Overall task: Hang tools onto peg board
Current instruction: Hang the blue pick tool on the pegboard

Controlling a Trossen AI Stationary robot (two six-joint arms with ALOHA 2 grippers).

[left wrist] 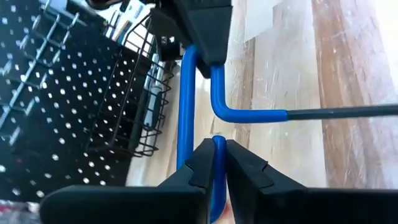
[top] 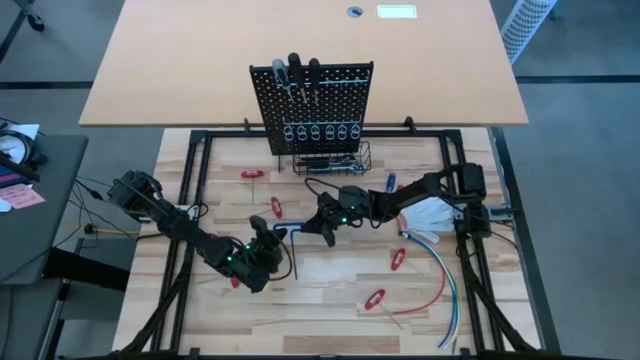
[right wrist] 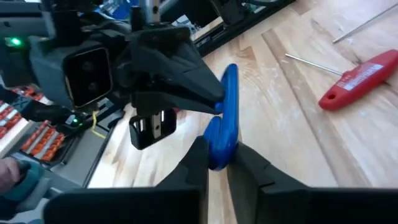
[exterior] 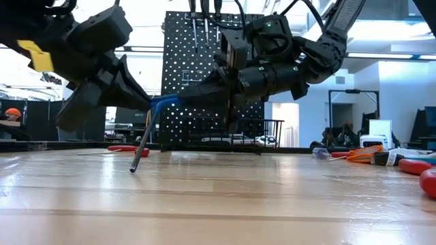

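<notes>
— Where is the blue T-handle hex key with the dark steel shaft point(top: 289, 240) sitting now?

— It is hanging above the middle of the pale wooden table point(top: 330, 300), with both claws pinching its blue handle: the left claw point(left wrist: 215, 163) from one end, the right claw point(right wrist: 219, 163) from the other. The shaft is slanting down, its tip a little above the wood.

— What is lying around it?

— Small red-handled tools point(top: 374, 298) are lying toward the near edge and one point(top: 251, 174) near the far left corner. The black perforated peg board point(top: 318, 105) is standing at the far edge, some screwdrivers point(top: 296, 72) already hanging on it, a wire basket point(top: 335, 160) at its base. Red, blue and white cables point(top: 440, 275) are trailing along the right edge.

— Anything hard to see?

— The basket's contents are staying unclear.
</notes>
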